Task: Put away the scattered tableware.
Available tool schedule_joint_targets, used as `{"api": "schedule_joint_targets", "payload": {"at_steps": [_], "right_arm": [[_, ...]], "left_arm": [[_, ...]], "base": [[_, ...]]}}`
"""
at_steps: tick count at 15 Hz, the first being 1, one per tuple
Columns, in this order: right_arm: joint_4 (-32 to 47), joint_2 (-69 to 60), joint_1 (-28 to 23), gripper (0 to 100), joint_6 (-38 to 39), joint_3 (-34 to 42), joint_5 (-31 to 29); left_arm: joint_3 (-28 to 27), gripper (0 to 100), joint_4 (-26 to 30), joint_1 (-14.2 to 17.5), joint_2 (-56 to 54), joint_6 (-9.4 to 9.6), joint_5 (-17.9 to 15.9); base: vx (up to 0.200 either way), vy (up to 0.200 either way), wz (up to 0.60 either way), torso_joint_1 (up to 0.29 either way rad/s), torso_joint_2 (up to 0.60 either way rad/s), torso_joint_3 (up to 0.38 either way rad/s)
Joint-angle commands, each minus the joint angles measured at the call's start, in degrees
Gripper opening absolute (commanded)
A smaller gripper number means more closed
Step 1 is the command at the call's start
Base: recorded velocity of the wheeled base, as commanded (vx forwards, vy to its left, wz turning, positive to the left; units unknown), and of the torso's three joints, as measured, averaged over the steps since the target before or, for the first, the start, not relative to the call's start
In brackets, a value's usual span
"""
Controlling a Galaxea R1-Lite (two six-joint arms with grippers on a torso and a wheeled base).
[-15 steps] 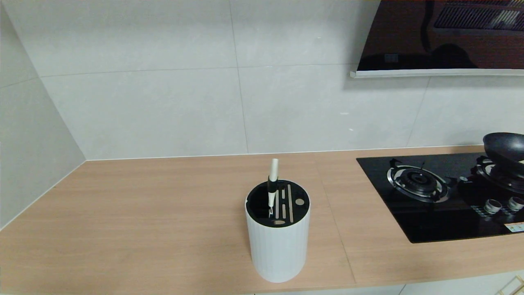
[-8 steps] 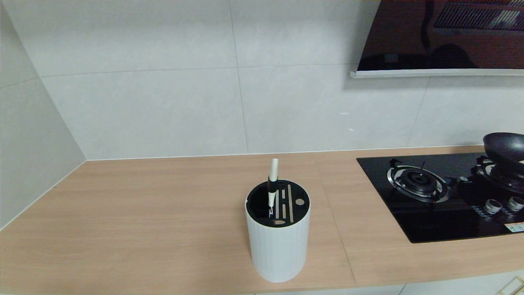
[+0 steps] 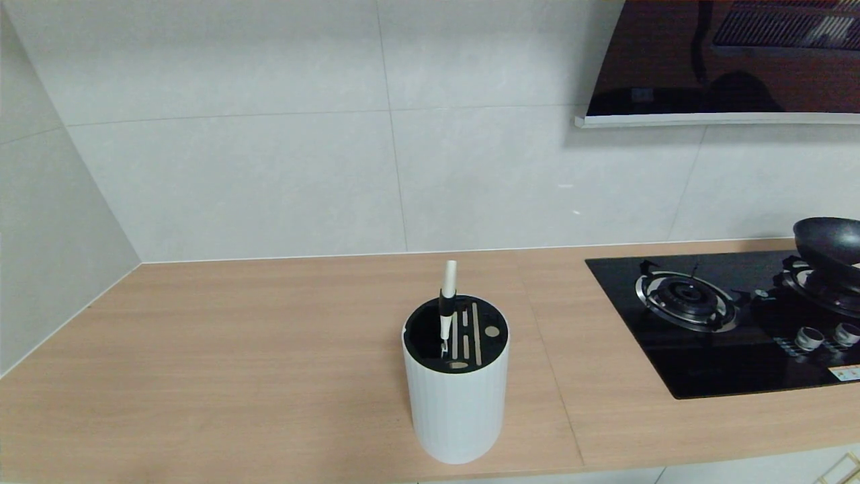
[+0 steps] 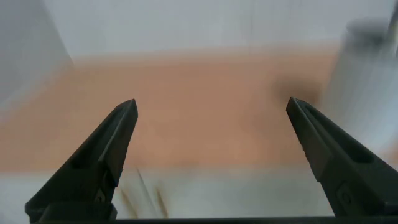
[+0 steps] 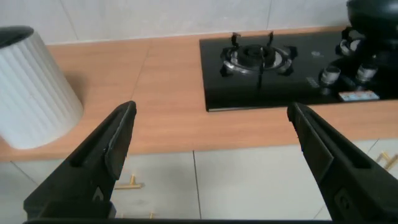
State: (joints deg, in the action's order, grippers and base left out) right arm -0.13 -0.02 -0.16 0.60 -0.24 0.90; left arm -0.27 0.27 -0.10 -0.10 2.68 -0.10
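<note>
A white ribbed utensil holder [image 3: 457,390] with a black slotted top stands near the front edge of the wooden counter [image 3: 269,349]. One utensil with a cream and black handle [image 3: 447,296] stands upright in it. The holder's white side also shows in the right wrist view [image 5: 34,87] and as a pale blur in the left wrist view [image 4: 367,74]. My left gripper [image 4: 211,112] is open, above and in front of the counter edge. My right gripper [image 5: 211,115] is open too, off the counter's front edge, with nothing between its fingers.
A black gas hob [image 3: 732,316] with two burners and knobs lies at the right, with a dark pan [image 3: 830,242] on its far burner. A range hood [image 3: 725,60] hangs above. Tiled walls close off the back and left. White cabinet fronts [image 5: 249,186] sit below the counter.
</note>
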Motion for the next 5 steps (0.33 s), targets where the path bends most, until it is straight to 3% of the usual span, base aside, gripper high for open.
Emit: {"api": "schedule_joint_targets", "payload": {"at_steps": [1,2,5], "right_arm": [[0.13,0.11,-0.02,100,-0.07,0.24,0.24],[0.13,0.11,-0.02,100,-0.07,0.24,0.24],[0.13,0.02,0.16,100,0.02,0.24,0.24]], "left_arm": [[0.27,100,0.00,0.01,0.10,-0.40,0.01],[0.27,100,0.00,0.01,0.10,-1.98,0.01],[0.18,100,-0.09,0.01,0.10,-2.59,0.01]], "base": [[0.000,0.000,0.00,0.000,0.00,0.000],[0.000,0.000,0.00,0.000,0.00,0.000],[0.000,0.000,0.00,0.000,0.00,0.000]]}}
